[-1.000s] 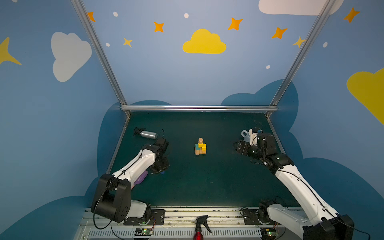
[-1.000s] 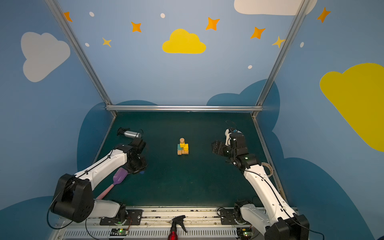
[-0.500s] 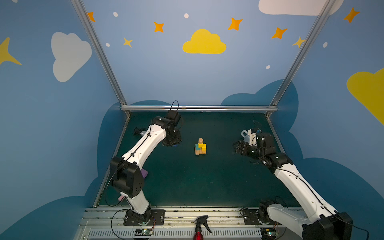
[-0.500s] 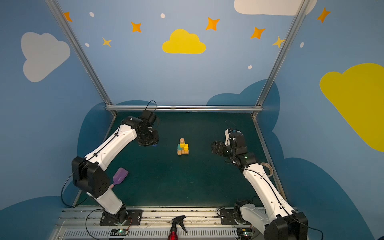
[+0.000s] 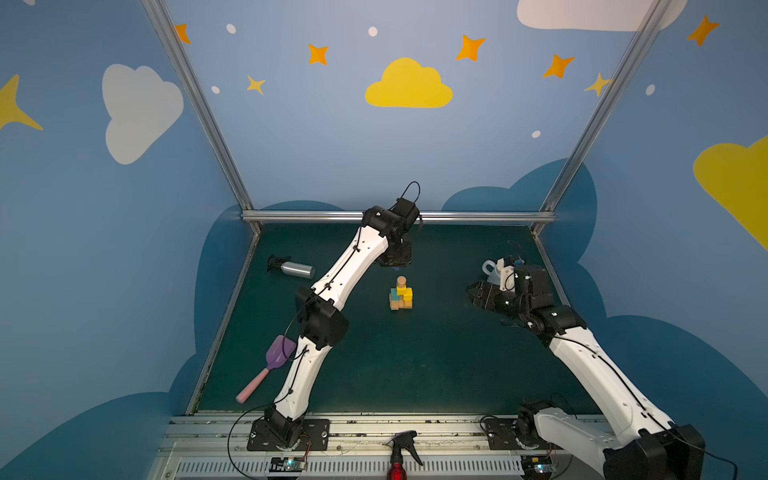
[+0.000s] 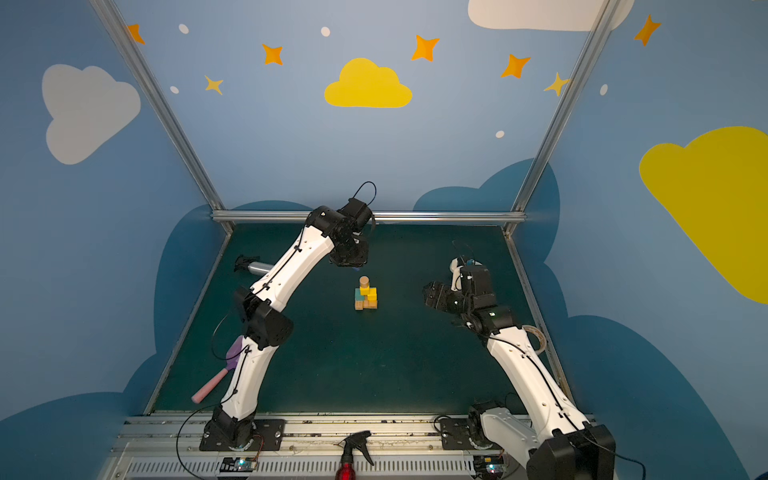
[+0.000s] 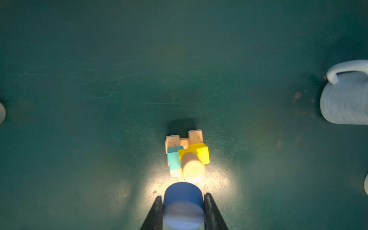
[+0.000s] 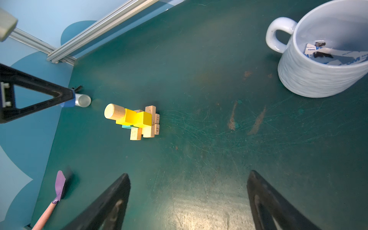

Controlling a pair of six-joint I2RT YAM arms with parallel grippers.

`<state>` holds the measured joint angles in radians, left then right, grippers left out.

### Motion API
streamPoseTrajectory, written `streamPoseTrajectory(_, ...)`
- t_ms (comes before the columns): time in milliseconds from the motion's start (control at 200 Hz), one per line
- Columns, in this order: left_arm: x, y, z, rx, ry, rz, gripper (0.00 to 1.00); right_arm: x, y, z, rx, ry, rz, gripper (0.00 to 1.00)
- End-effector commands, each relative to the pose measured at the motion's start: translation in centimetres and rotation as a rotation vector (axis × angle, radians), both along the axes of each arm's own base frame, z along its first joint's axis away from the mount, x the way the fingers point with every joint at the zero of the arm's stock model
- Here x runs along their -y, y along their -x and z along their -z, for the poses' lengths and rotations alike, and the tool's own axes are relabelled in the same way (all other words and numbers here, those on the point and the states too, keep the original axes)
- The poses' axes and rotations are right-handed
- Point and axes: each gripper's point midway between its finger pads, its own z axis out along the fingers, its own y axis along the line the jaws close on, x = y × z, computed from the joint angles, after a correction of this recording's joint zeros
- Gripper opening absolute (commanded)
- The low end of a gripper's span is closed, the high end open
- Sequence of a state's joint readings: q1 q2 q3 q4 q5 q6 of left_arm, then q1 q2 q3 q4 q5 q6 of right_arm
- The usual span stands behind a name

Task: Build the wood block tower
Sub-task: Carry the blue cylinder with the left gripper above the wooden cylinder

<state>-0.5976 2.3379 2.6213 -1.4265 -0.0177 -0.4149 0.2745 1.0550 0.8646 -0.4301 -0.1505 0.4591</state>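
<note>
The tabletop [image 8: 199,159] is a matt dark-green sheet, finely scratched and scuffed with a few rusty-brown marks. The tan planks [image 8: 148,131] and tan cylinder [image 8: 114,112] look like bare, unvarnished wood with faint grain, while the yellow cubes [image 8: 142,119], teal cube [image 7: 174,159] and blue cylinder [image 7: 183,197] carry smooth, flat paint. The mug [image 8: 310,79] is glossy glazed ceramic with a rippled outer wall, and the silver bottle [image 5: 297,269] has a satin metal body.
</note>
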Motion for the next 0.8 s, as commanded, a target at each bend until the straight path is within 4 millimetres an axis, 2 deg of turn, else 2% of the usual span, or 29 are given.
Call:
streamPoseTrajectory(0, -1.1, 1.7, 0.9, -0.079, -0.07, 0.024, 0.08, 0.2, 0.2, 0.0, 0.01, 0.006, -0.009, 0.9)
streamPoseTrajectory(200, -0.6, 1.9, 2.4, -0.101, -0.095, 0.041, 0.08, 0.2, 0.2, 0.1, 0.003, 0.004, -0.01, 0.9)
streamPoseTrajectory(796, 1.7, 1.1, 4.4, -0.089, -0.079, 0.099, 0.1, 0.3, 0.0, 1.0, -0.021, -0.002, -0.008, 0.9)
